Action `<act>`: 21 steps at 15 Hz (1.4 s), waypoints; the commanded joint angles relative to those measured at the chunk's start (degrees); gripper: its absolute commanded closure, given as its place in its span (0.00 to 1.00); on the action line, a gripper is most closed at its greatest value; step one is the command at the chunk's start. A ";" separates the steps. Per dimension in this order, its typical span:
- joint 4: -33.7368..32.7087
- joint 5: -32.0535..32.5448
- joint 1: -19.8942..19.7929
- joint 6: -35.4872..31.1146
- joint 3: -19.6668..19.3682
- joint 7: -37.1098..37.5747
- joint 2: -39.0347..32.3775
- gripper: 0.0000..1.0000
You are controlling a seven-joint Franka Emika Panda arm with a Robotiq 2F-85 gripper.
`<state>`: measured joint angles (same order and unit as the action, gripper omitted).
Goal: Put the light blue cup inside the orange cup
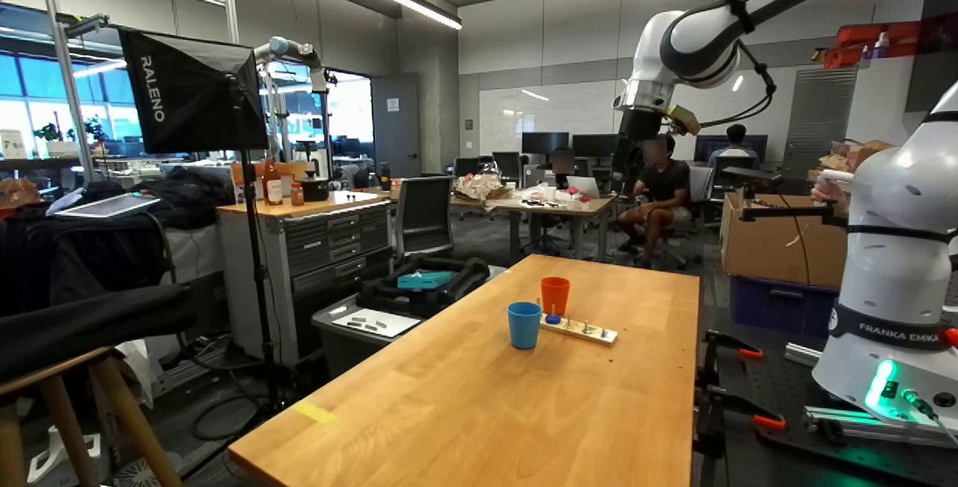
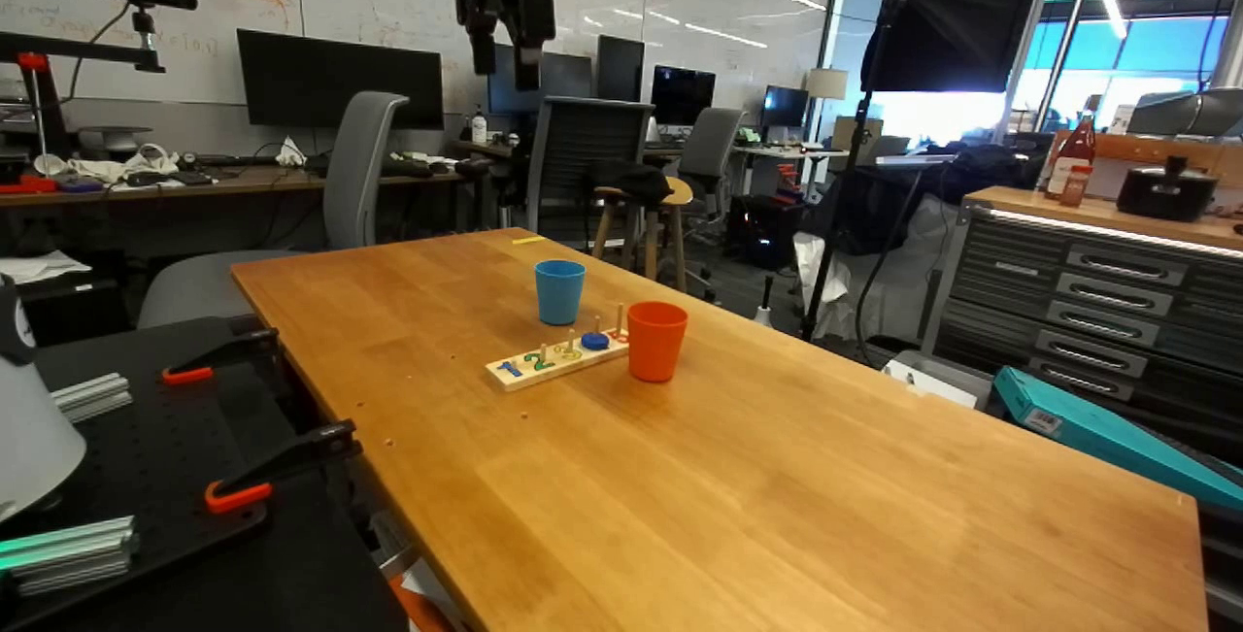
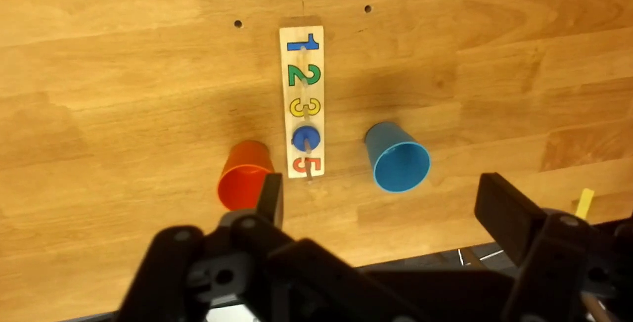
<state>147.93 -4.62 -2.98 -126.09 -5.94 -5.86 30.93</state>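
Observation:
The light blue cup (image 1: pixel 524 326) stands upright on the wooden table in both exterior views (image 2: pixel 559 292). In the wrist view (image 3: pixel 401 166) its open mouth shows and it looks empty. The orange cup (image 1: pixel 554 295) stands upright on the other side of a number strip, also in an exterior view (image 2: pixel 657 341). In the wrist view the orange cup (image 3: pixel 245 178) is partly covered by a finger. My gripper (image 2: pixel 505 69) hangs well above the table, fingers down. In the wrist view the gripper (image 3: pixel 382 191) has its fingers wide apart with nothing between them.
A flat wooden number strip (image 3: pixel 304 99) with pegs and a blue disc lies between the cups, close to the orange one. The wooden table (image 2: pixel 777 477) has a yellow tape piece (image 1: pixel 315 412) near one end. Clamps (image 2: pixel 238 491) grip the table's robot-side edge.

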 commanded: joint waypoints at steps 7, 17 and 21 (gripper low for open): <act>-0.04 7.15 3.11 -22.74 14.29 16.52 -22.52 0.00; -15.50 28.48 9.91 -28.28 9.19 39.90 -46.47 0.00; -21.34 26.38 14.87 -28.34 6.22 40.90 -51.94 0.00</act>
<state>132.14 22.11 7.94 -154.43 3.02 32.99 -16.38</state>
